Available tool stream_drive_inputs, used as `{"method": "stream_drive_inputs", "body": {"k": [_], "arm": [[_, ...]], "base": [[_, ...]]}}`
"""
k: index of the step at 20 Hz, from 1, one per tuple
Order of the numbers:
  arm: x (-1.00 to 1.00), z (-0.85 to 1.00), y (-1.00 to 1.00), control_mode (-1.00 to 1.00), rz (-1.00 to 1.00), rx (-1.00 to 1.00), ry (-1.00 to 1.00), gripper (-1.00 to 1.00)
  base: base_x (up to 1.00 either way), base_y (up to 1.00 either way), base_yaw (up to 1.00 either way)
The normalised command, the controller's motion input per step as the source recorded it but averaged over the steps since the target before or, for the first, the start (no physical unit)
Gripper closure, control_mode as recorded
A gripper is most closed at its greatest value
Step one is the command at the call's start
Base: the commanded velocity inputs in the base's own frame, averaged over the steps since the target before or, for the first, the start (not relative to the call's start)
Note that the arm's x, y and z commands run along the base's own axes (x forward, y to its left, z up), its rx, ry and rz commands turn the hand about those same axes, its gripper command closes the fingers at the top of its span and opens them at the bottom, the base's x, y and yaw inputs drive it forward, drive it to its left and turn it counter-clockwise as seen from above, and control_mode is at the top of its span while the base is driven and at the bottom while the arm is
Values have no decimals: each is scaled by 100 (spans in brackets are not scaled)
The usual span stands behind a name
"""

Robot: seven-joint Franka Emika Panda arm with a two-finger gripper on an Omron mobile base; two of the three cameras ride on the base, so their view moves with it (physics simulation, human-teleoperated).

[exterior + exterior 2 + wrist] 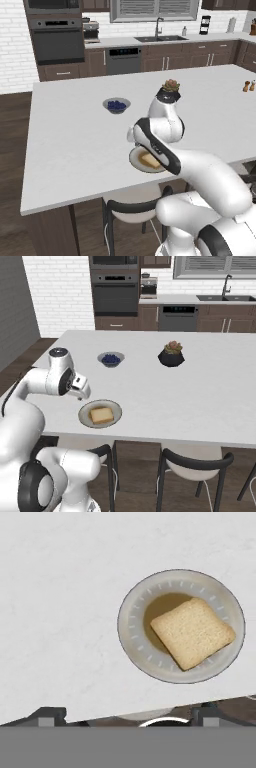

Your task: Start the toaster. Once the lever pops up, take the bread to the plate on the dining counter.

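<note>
The bread (pixel 192 632) is a golden-brown slice lying flat on the round cream plate (pixel 132 627), near the front edge of the white dining counter (pixel 60 587). From the right base view, the bread (pixel 101 415) rests in the plate (pixel 85 415) on the dining counter (pixel 175 391). My gripper (pixel 80 388) hovers just above and to the left of the plate, apart from it. In the hand view the gripper (pixel 128 714) is open, its tips wide apart with nothing between them. The left base view has the bread (pixel 150 160) and plate (pixel 133 156) partly behind my arm. The toaster is out of view.
A small grey bowl of blueberries (pixel 110 359) and a black pot with a plant (pixel 171 354) stand farther back on the counter. Two shakers (pixel 248 86) sit at its far right. Dark-framed chairs (pixel 192 466) are tucked under the near edge.
</note>
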Motion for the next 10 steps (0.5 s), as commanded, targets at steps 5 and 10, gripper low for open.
{"method": "stream_drive_inputs", "body": {"k": [5,10], "arm": [[-75,69,7,-100,1,-14,4,-100],[-49,83,-16,-100,0,-6,5,-100]], "base": [[0,0,0],[0,0,0]]}}
